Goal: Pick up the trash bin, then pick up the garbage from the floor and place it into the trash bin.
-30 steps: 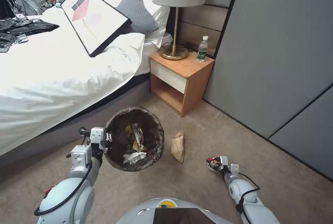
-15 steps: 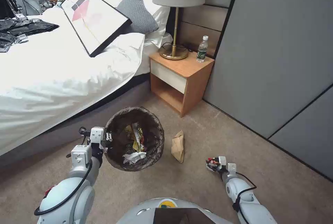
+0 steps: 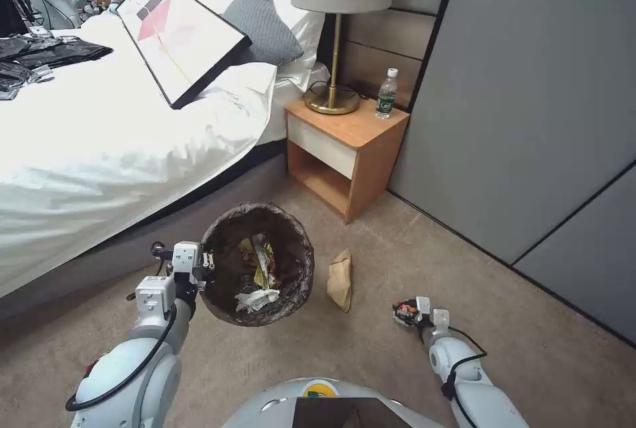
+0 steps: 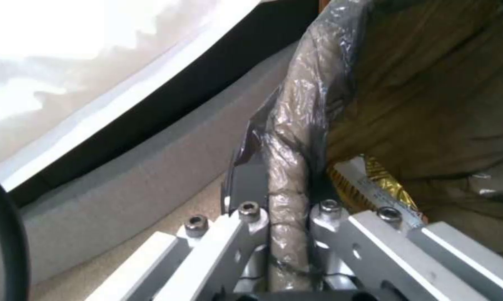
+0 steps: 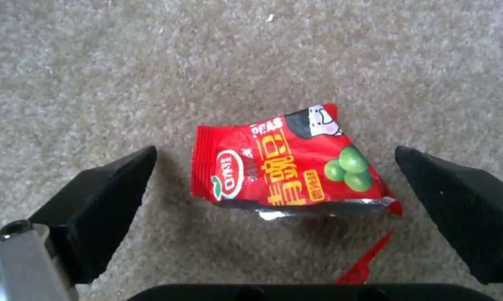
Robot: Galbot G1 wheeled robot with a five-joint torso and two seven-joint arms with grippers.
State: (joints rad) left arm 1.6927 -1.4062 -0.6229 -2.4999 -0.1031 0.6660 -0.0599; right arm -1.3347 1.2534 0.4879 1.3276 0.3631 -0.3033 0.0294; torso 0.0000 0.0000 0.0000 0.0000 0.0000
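Note:
The trash bin (image 3: 295, 262), lined with a dark bag, hangs tilted just above the carpet beside the bed. My left gripper (image 3: 201, 262) is shut on its near-left rim (image 4: 296, 125), with the fingers (image 4: 251, 213) clamped either side of the bag-covered edge. Yellow wrappers (image 3: 260, 261) and a white tissue (image 3: 257, 299) lie inside. One piece of garbage, a red pea snack wrapper (image 5: 284, 167), lies on the carpet between the open fingers of my right gripper (image 5: 274, 154), which sits low at the front right (image 3: 405, 312). A brown paper bag (image 3: 340, 279) lies between bin and right gripper.
The bed (image 3: 99, 150) runs along the left. A wooden nightstand (image 3: 344, 143) with a lamp (image 3: 334, 30) and a green-labelled bottle (image 3: 386, 93) stands behind the bin. Grey wall panels (image 3: 530, 116) close off the right. Open carpet (image 3: 371, 355) lies in front.
My right gripper has edged slightly left and closer in over the red wrapper. The bin and left gripper have barely moved.

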